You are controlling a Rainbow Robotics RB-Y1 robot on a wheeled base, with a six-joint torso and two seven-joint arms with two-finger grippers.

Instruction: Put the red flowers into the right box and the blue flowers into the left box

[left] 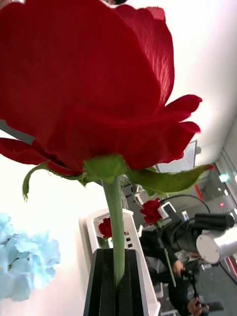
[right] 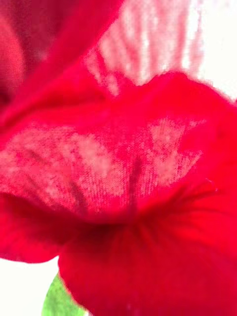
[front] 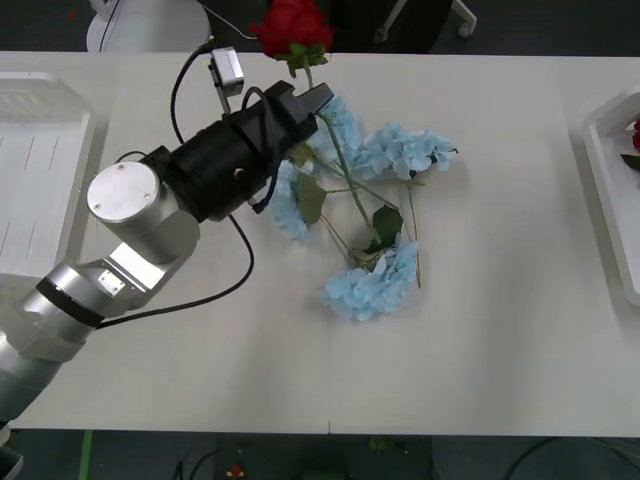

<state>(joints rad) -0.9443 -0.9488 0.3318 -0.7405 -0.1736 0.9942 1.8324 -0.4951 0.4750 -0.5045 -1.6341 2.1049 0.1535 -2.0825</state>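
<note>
**A:** How far along was the sorting?

**B:** Partway with the reds, and not begun with the blues, by my reading. The left gripper (front: 318, 100) sat in the upper middle of the front view, its black fingers (left: 106, 281) pinched tight on the stem of a red rose (front: 290, 25). The bloom was lifted above the far edge of the table (front: 500, 350).

**A:** Was anything in the right box?

**B:** The right box (front: 605, 200) lay at the right edge of the frame, with a bit of red and a leaf inside at its upper corner. The left wrist view showed a second rose (left: 104, 228) lying in that box.

**A:** And the right arm?

**B:** In the lower right of the left wrist view it stood beyond the box with a third rose (left: 150, 212) at its tip. Its own camera was pressed up against red petals (right: 118, 173). Whether it had a grip on that flower, I could not tell.

**A:** The blues?

**B:** The blue flowers (front: 375, 285) were all lying in a loose heap at the centre of the table, their stems crossed. The left box (front: 40, 110) at the upper left had none of them in it.

**A:** So what was left?

**B:** I'd judge the held rose had to cross the right half of the table to the right box. After that, every blue cluster had to go left.
</note>
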